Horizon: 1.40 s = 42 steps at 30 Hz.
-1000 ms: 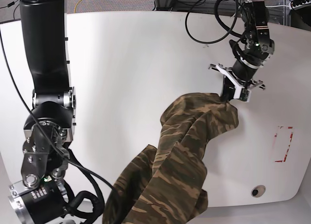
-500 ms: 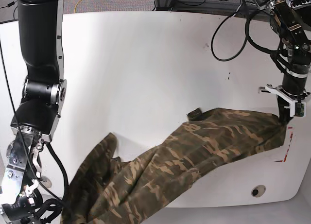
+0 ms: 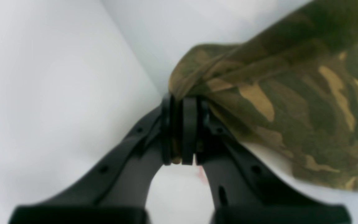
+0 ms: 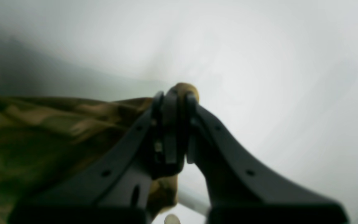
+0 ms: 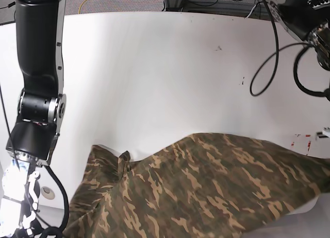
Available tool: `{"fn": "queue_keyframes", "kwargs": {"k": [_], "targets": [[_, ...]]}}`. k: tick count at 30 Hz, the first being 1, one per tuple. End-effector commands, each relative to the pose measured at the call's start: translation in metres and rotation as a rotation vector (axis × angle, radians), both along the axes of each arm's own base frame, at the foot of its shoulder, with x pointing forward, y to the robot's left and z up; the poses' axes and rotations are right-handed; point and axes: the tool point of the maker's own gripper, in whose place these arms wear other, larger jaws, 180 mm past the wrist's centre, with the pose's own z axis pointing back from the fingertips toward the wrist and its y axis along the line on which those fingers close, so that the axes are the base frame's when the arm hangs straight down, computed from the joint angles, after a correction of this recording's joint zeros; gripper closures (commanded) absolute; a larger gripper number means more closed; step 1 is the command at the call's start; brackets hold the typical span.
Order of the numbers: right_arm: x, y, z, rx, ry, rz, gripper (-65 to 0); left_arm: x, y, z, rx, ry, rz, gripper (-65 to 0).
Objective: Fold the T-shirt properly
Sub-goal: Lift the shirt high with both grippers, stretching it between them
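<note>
Along the table's (image 5: 154,57) left edge in the base view, our right arm (image 5: 38,67) drops past the near-left corner, its gripper out of that frame. Its wrist camera shows our right gripper (image 4: 175,124) with the fingers pressed together on a bunched fold of the T-shirt (image 5: 206,186). From there the camouflage T-shirt stretches through the air to our left gripper, well above the table, with its lower part hiding the near edge from view. At the right edge of the base view, our left gripper (image 3: 183,130) is clamped on another bunch of the cloth, as its wrist view shows.
</note>
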Motion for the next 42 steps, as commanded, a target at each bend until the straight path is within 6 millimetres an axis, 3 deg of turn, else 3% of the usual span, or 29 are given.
{"fn": "queue_keyframes", "kwargs": {"k": [1,8,12,15,21,27,34,42], "targets": [[-0.005,-0.009,0.051,0.019,-0.114,-0.013,-0.8,0.003,0.003,0.057,0.063,-0.112,0.014,-0.1],[-0.002,-0.015,0.091,0.047,-0.151,-0.007,-0.8,0.008,-0.004,0.142,0.124,-0.239,0.022,-0.1],[-0.003,-0.015,0.107,0.036,-0.157,0.009,-0.8,0.007,-0.014,0.178,0.146,-0.31,0.011,-0.1],[-0.005,-0.014,0.117,0.03,-0.165,0.017,-0.8,0.007,-0.021,0.195,0.164,-0.341,-0.003,-0.1],[-0.007,-0.015,0.12,0.028,-0.174,0.014,-0.8,0.011,-0.026,0.203,0.165,-0.35,-0.02,-0.1],[-0.007,-0.04,0.107,0.024,-0.148,-0.028,-0.8,0.014,-0.025,0.193,0.161,-0.327,-0.021,-0.1],[0.001,-0.066,0.047,0.007,-0.048,-0.077,-0.8,0.025,-0.027,0.147,0.156,-0.211,-0.037,-0.1],[-0.011,-0.082,-0.056,0.003,0.072,-0.112,-0.8,0.031,-0.029,0.077,0.103,-0.058,-0.054,-0.1]]}}
